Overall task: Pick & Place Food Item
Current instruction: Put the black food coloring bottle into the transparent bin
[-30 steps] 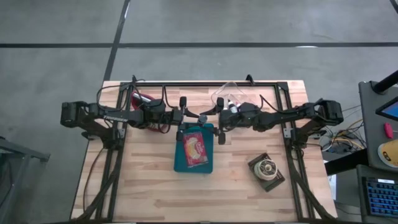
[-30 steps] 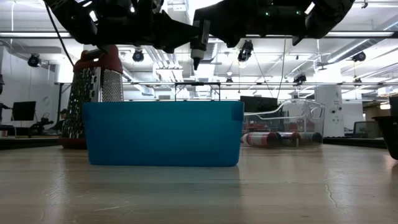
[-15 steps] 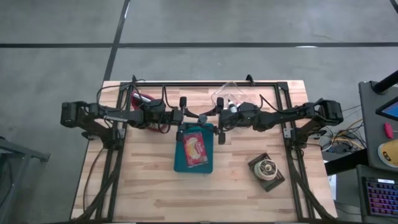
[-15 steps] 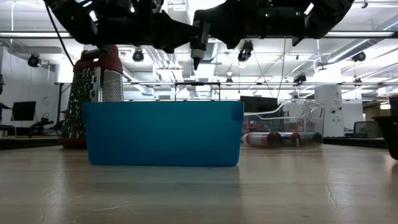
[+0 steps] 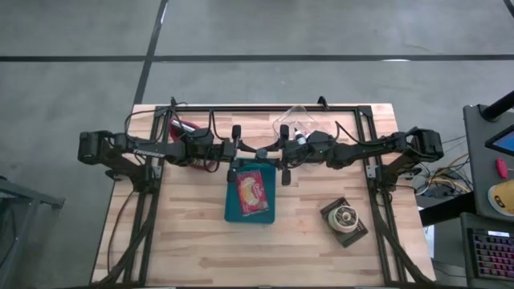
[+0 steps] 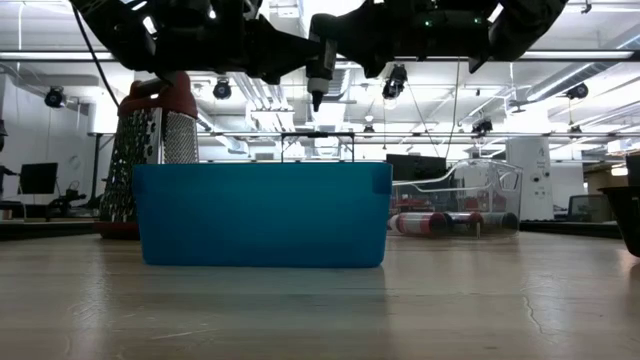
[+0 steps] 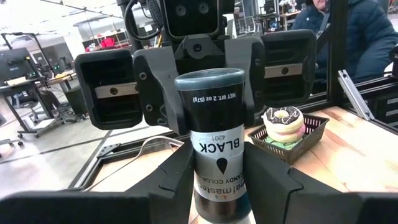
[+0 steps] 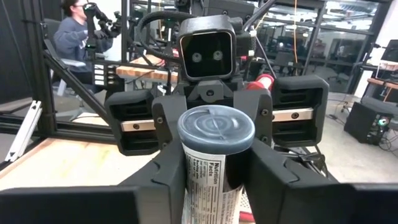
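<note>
The right gripper (image 5: 283, 165) has drawn its jaws in since a second ago; from above, its two dark fingers stood wider apart then, and now they sit close on either side of the black food-colour bottle (image 7: 216, 152); the left gripper (image 5: 234, 152) has not changed, its jaws clamped on the same bottle; both arms stay where they were, meeting nose to nose above the far end of the teal bin (image 5: 250, 191); nothing on the counter (image 5: 193, 241) has shifted.

The bottle cannot be made out from overhead; only the wrist views show it clearly; the left wrist view has the "BLACK" label and dark cap upside down between the left jaws, with the right gripper's body just behind it; the right wrist view gives the other side, a grey round lid and a nutrition panel (image 8: 208, 180), pinched between the right jaws with the left gripper facing it; so the bottle hangs in the air, held from both sides.

The low view shows the bin's side wall, a red-topped box grater (image 6: 152, 150) behind it and a clear plastic container (image 6: 458, 200) farther right; only the high view shows the red-and-yellow packet (image 5: 251, 191) lying inside the bin; the small dark basket with a doughnut (image 5: 344, 217) is near the right front corner; a person in a dark jacket (image 7: 367, 37) sits beyond the counter.
</note>
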You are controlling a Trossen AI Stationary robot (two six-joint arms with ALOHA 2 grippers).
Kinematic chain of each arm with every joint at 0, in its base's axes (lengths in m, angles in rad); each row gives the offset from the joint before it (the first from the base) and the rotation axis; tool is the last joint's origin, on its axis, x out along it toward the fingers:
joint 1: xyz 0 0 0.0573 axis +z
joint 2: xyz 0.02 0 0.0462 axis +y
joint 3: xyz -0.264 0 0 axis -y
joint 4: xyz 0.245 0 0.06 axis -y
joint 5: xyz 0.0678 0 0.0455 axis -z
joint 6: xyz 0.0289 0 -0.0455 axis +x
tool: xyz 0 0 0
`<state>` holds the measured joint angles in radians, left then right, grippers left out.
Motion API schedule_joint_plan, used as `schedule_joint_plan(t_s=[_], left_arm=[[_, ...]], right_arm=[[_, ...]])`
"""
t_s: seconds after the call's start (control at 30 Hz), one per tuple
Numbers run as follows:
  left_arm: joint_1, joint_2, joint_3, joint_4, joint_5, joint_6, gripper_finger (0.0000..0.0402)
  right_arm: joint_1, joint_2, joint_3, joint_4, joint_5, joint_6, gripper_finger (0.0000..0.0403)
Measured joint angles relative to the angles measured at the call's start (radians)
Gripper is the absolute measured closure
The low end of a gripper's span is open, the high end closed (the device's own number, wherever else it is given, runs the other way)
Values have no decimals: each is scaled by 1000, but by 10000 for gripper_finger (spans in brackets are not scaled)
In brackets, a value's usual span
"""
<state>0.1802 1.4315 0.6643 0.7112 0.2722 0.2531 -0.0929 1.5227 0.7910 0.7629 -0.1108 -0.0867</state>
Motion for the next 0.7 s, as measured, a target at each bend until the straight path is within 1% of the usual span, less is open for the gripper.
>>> schedule_joint_plan(t_s=[0.1,0.5,0.7], left_arm=[[0,0,0,0,0,0,278],[0,-4,-16,-9,10,27,278],[0,-20,-20,-43,15,47,276]], right_arm=[[0,0,0,0,0,-6,299],[1,0,0,-9,1,-13,304],[1,0,0,-12,-3,-18,307]])
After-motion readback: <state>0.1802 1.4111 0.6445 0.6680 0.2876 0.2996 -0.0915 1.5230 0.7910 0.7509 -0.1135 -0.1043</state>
